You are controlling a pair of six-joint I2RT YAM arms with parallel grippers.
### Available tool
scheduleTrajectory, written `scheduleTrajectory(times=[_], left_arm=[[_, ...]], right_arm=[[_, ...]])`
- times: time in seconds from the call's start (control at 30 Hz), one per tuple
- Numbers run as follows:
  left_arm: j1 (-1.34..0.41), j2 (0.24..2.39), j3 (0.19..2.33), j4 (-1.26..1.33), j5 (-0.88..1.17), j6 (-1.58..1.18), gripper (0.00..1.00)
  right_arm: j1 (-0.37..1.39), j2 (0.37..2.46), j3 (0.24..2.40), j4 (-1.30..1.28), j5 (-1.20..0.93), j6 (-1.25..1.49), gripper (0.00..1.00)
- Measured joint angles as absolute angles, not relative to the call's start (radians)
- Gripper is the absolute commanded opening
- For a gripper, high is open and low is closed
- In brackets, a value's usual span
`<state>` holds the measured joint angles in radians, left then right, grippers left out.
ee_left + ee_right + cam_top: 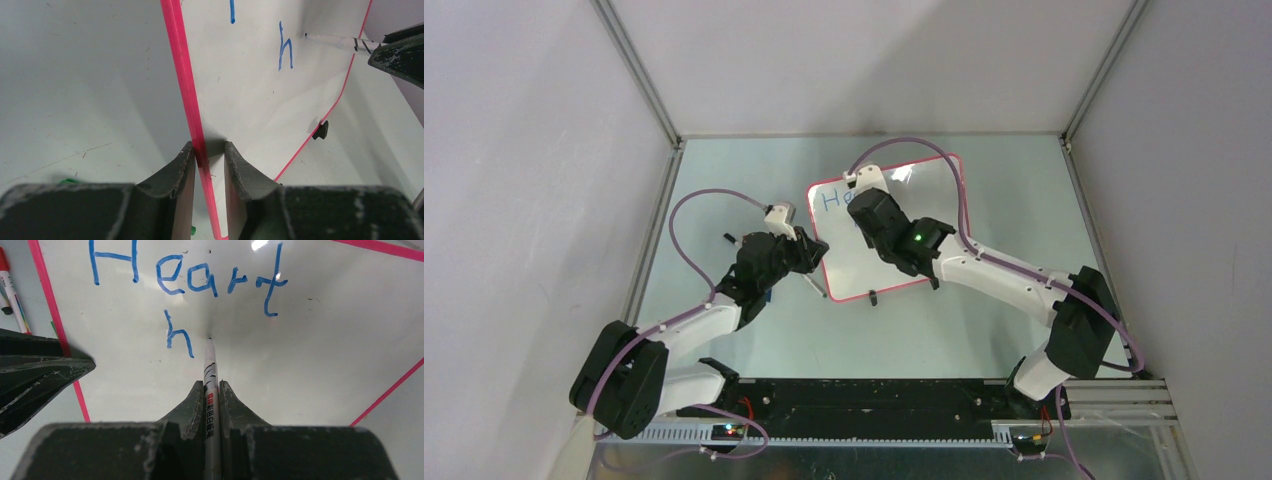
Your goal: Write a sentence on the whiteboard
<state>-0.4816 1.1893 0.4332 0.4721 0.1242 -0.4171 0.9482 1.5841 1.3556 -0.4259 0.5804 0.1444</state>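
Observation:
The whiteboard point(854, 272) with its thin red frame lies at the table's middle back. Blue lettering of the sentence point(190, 276) reads "Heart" on the top line, with a lone "h" point(179, 335) below it. My right gripper point(212, 384) is shut on a white marker point(210, 365), whose tip touches the board just right of the "h". My left gripper point(209, 147) is shut on the board's left red edge point(186, 85), with the frame running between its fingers. From above, the right gripper point(856, 208) covers most of the writing and the left gripper point(812, 252) sits at the board's left side.
A red-capped marker point(12, 292) lies on the table just left of the board. A grey pen point(814, 287) and a small black piece point(727, 238) lie near the left arm. Two black feet stick out from the board's near edge. Grey walls enclose the table.

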Motion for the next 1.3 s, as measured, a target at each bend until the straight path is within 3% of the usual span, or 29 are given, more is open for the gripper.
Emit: scheduleTrajectory(times=[1.3], left_arm=[[-0.482,1.189,0.433,0.469,0.117,-0.417,0.27]], right_arm=[[0.934,1.6,1.36,-0.409,0.587,0.126,0.0]])
